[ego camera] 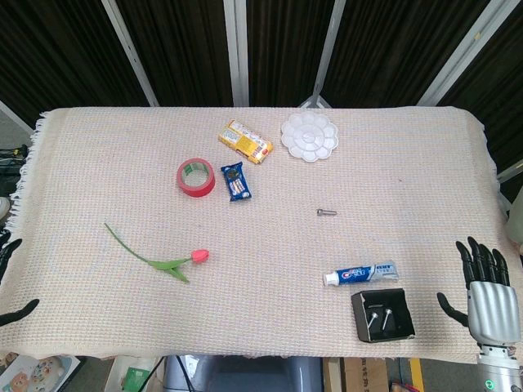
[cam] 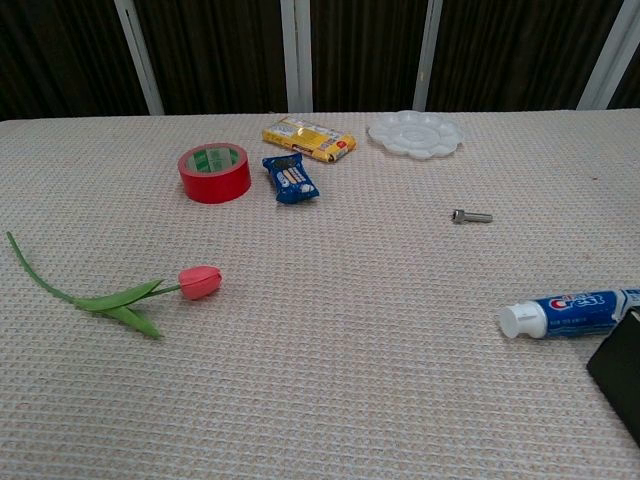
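My right hand (ego camera: 486, 282) sits at about four o'clock on the surface (ego camera: 98, 163), over the right edge, with its fingers spread apart and nothing in them. It shows only in the head view. Nearest to it is the small black tray (ego camera: 382, 314), just to its left at about five o'clock, with two bolts (ego camera: 379, 315) lying inside. In the chest view only a dark corner of that tray (cam: 622, 372) shows at the right border.

Just above the tray lies the Crest toothpaste tube (ego camera: 359, 274), white cap pointing left; it is near the tray but not touching it. The chest view shows the same tube (cam: 568, 313) with its tail end just beside the tray corner.

My left hand (ego camera: 10, 278) is barely in view at eight o'clock, only dark fingertips poking over the left edge, and I cannot tell how it is set. The thing closest to it is the pink tulip (ego camera: 159, 257), lying flat at about seven o'clock with its stem running up-left and the bloom pointing right.

Near the centre, slightly toward three o'clock, a single loose bolt (ego camera: 326, 212) lies alone. Toward twelve o'clock sit a red tape roll (ego camera: 196, 177), a blue snack packet (ego camera: 236, 181) just beside it, a yellow snack packet (ego camera: 245, 141) and a white flower-shaped paint palette (ego camera: 309, 136).
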### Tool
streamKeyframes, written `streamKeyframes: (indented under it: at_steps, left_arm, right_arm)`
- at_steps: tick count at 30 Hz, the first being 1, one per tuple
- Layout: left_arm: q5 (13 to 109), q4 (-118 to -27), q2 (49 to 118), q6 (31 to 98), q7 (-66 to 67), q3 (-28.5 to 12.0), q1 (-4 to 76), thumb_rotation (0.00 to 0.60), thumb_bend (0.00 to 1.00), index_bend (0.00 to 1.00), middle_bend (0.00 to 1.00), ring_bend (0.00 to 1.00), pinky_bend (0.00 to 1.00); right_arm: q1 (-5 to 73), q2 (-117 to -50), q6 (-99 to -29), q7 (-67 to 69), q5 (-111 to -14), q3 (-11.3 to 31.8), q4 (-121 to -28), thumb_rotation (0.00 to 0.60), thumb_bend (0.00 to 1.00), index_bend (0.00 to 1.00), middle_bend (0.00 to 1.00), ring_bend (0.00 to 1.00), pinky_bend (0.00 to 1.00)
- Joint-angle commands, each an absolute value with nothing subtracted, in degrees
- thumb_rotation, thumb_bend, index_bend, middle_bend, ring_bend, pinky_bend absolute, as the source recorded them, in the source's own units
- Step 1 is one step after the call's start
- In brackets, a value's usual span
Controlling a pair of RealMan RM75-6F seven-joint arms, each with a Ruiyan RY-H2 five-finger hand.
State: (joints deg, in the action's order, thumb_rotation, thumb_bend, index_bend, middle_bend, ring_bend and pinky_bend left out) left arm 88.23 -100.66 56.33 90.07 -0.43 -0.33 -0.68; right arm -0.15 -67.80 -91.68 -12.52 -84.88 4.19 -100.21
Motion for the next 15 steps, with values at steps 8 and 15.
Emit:
streamKeyframes:
  at_steps: [8,15]
  left_arm:
    - [89.4,-100.7,56.4,90.5,-0.2,-0.1,-0.7,0.600,0.24,0.11,0.00,0.00,0.00]
    - [89.5,-100.3,56.9,91.6,-0.1,-0.5,-1.1,0.600,0.24,0.11,0.00,0.00,0.00]
  right_arm:
    - [-0.1,-67.8,-91.1,-12.6,-84.9,4.0,-100.3,0.600,0.22,0.07,0.02,0.04,0.03]
    - [0.0,-67.2,-90.2,-11.0,-84.5,3.9,-100.8,0.600,0.22,0.07,0.02,0.04,0.03]
